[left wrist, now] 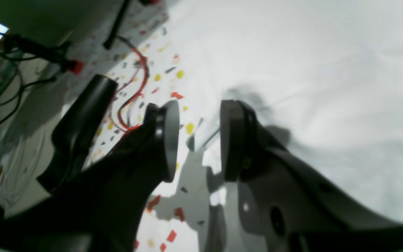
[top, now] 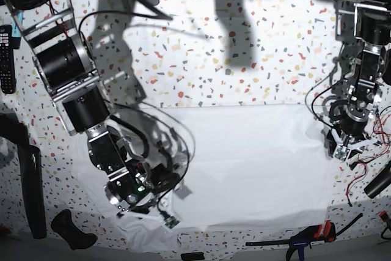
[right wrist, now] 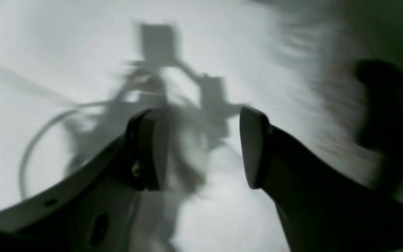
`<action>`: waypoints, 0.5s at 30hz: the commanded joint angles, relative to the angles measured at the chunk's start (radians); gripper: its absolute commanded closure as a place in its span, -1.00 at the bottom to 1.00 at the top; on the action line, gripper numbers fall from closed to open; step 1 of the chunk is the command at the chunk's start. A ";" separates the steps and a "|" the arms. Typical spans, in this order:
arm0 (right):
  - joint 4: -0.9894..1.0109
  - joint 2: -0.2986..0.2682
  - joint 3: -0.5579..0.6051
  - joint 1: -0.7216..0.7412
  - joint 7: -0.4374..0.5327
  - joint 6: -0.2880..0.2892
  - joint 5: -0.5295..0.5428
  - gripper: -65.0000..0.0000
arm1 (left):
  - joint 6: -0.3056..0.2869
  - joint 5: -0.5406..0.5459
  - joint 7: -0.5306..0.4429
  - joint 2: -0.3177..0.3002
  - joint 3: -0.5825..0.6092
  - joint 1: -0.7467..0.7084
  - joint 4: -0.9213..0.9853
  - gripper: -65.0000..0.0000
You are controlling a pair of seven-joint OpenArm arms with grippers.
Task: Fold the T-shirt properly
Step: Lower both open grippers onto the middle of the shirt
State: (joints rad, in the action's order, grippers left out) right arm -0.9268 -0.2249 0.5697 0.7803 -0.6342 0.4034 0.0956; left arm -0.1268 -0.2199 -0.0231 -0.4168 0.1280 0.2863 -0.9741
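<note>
From my station, the right tool (top: 166, 205) is spread over the T-shirt's (top: 244, 163) far-right corner, pinching nothing. The shirt lies flat on the desk (top: 201, 59): light, limp, wrinkly, so I'd pinch its hems. The left tool (top: 346, 152) is spread, empty, at its left edge.

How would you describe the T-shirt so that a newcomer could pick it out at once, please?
Look at the speckled table from above; between the two arms, on its far half, lies the T-shirt. It is a big, plain white cloth spread nearly flat in a rough rectangle. It is the only large plain white patch on the dotted top, and the only soft thing there.
</note>
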 commanded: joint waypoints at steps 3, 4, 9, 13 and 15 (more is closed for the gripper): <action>-0.017 0.000 -0.006 0.010 -0.014 0.026 0.068 0.01 | 0.031 0.000 -0.019 -0.016 -0.007 0.030 -0.013 0.40; -0.014 0.000 -0.006 -0.003 -0.021 0.026 0.092 0.01 | 0.043 0.000 -0.019 -0.016 -0.007 0.032 -0.013 0.40; -0.010 0.001 -0.007 -0.086 0.097 -0.025 0.063 0.01 | 0.158 0.002 -0.019 -0.016 -0.007 0.032 -0.013 0.40; -0.005 0.007 -0.008 -0.101 0.223 -0.108 0.041 0.01 | 0.140 0.192 0.072 -0.016 -0.007 0.032 -0.055 0.40; 0.006 0.025 -0.014 -0.096 0.266 -0.131 -0.011 0.01 | 0.102 0.290 0.108 -0.016 -0.007 0.031 -0.113 0.40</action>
State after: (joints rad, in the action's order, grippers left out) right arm -0.9073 -0.2039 0.5621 0.6483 -0.3912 0.2779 0.0784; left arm -0.0303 0.0731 0.1200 -0.4164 0.1261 0.2874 -1.0630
